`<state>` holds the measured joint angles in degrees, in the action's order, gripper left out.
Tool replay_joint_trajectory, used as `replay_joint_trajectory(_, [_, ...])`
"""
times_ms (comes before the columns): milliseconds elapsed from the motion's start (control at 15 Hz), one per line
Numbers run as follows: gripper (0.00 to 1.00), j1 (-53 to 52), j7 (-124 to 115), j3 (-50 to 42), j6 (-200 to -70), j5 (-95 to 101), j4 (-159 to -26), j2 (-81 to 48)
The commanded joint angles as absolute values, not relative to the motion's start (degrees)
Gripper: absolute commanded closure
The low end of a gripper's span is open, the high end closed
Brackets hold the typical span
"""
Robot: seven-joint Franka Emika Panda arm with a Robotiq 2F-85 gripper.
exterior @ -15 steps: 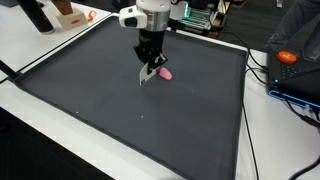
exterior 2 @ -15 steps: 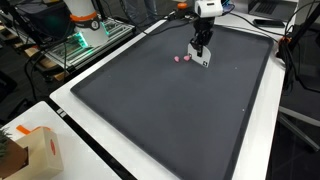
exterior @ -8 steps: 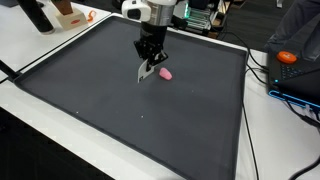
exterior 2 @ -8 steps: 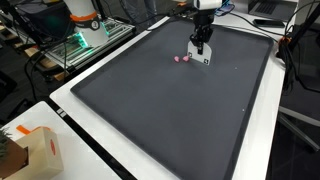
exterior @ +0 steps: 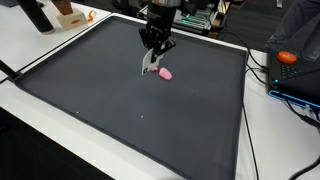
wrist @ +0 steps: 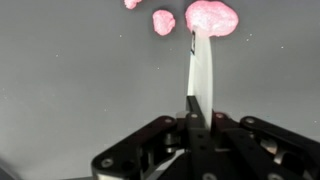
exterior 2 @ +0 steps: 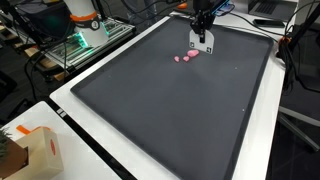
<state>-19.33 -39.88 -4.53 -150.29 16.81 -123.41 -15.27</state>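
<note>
Centrally, the gripper (wrist: 197,118) clamps a broad white piece (wrist: 202,70), its tip at a pink lump (wrist: 211,17). The wrist view's top edge crops that lump; the piece's identity is unclear.

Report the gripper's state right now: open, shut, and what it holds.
Gripper: shut on a thin, broad white flat piece, whose far end points at the largest soft pink lump.

Wrist (exterior: 158,14) points down at a slight tilt, fingers (wrist: 218,122) pressed tightly together.
</note>
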Motion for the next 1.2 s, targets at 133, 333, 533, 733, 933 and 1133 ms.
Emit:
replay_joint_trajectory(133, [0.99, -18.84, -42.30, -1.09, -148.08, 17.71, -125.68, -9.97])
replay_joint_trajectory(333, [0.99, -19.04, -43.86, 0.70, -144.28, 18.50, -124.02, -9.06])
replay_joint_trajectory(533, [0.99, -19.04, -44.75, 2.87, -138.15, 18.90, -120.69, -9.38])
replay_joint_trajectory(733, [0.99, -19.45, -45.59, 4.74, -131.36, 19.97, -115.67, -11.16])
replay_joint_trajectory(933, [0.99, -20.07, -46.67, 6.30, -124.38, 21.60, -110.14, -13.75])
replay_joint_trajectory(1133, [0.99, -20.90, -46.93, 7.18, -117.78, 22.54, -104.64, -17.52])
